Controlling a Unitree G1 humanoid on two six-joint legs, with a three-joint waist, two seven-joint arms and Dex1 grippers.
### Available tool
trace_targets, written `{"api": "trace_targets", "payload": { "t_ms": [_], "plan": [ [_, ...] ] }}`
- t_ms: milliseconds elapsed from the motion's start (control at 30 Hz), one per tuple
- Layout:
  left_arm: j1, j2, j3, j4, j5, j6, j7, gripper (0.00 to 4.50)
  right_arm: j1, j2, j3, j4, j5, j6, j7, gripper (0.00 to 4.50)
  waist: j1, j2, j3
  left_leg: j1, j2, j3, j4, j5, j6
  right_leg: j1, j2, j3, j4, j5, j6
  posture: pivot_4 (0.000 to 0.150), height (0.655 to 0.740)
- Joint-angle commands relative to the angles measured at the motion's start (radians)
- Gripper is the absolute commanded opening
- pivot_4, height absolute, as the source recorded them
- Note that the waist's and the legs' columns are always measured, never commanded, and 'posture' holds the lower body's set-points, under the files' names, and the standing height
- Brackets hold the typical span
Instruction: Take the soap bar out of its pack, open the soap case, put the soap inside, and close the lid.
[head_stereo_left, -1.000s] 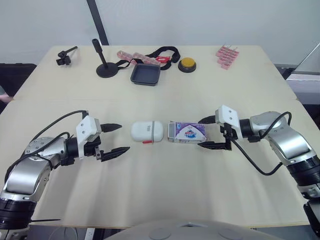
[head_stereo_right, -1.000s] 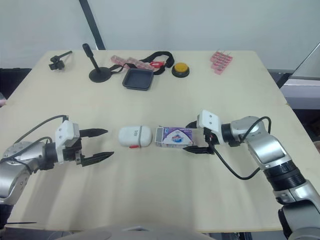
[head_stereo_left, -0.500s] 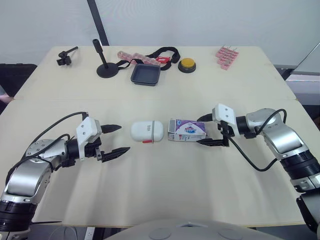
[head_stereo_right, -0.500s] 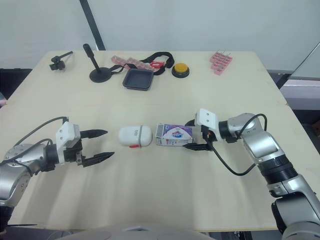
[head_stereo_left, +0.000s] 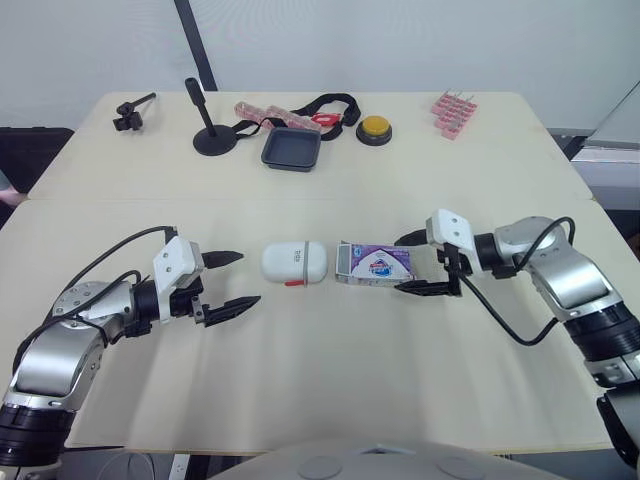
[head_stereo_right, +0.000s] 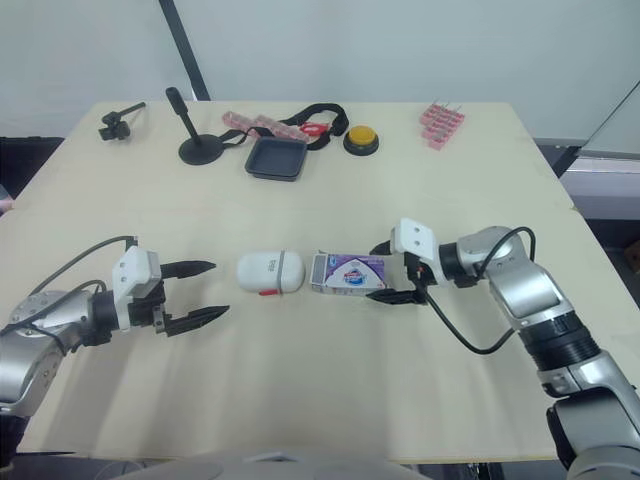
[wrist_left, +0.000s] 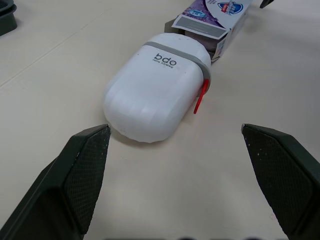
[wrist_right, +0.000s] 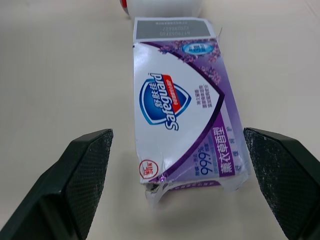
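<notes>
While the pack (head_stereo_left: 374, 264) is lying flat on the table (head_stereo_left: 330, 380), its flap end just beside the closed case (head_stereo_left: 294, 263) at its nine o'clock, the right gripper (head_stereo_left: 399, 265) is reaching in from three o'clock, fingers wide apart and flanking the pack's end without touching. The left gripper (head_stereo_left: 248, 277) is gaping open at the case's nine o'clock, apart from it.

— Bright enough?
— Yes, even, soft light from above; the soap case (wrist_left: 155, 90) casts just a faint shadow on the surface (wrist_left: 60, 65).
— Sharp?
— Print on the soap pack (wrist_right: 180, 105) reads crisply.
</notes>
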Motion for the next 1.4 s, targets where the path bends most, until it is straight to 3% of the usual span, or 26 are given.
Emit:
{"api": "trace_targets", "payload": {
  "t_ms": [33,833,933,1367,1400],
  "plan": [
    [-0.007,-0.001,-0.001,-0.006,0.005,-0.018,0.000,4.45,-0.005,0.006,-0.014,-0.006,-0.008,-0.009,-0.012,4.50,-0.001,0.000,0.000,0.000,0.000,0.000,0.000,0.000,0.000,0.000,0.000,0.000,0.000,0.000,0.000,0.150,0.7400],
    [0.001,-0.015,-0.008,-0.012,0.019,-0.022,0.015,4.45,-0.049,0.076,0.027,0.146,-0.104,-0.082,-0.025,4.50,-0.001,0.000,0.000,-0.001,0.000,0.000,0.000,0.000,0.000,-0.001,0.000,0.000,0.000,0.000,0.000,0.150,0.7400],
    [0.002,-0.015,-0.009,-0.011,0.020,-0.024,0.018,4.50,-0.053,0.076,0.031,0.155,-0.107,-0.088,-0.022,3.69,-0.001,0.000,0.000,-0.001,0.000,0.000,0.000,0.000,0.000,-0.001,0.000,0.000,0.001,0.000,0.000,0.150,0.7400],
    [-0.004,-0.016,-0.008,-0.005,0.024,-0.030,0.023,4.50,-0.046,0.075,0.034,0.152,-0.108,-0.104,0.007,3.69,-0.001,0.000,0.000,-0.001,0.000,0.000,0.000,0.000,0.000,-0.001,0.000,0.000,0.000,0.000,0.000,0.150,0.7400],
    [-0.004,-0.017,-0.008,-0.005,0.025,-0.030,0.022,4.50,-0.046,0.076,0.033,0.152,-0.110,-0.104,0.004,3.44,-0.001,0.000,0.000,-0.001,0.000,0.000,0.000,0.000,0.000,-0.001,0.000,0.000,0.000,0.000,0.000,0.150,0.7400]
  ]
}}
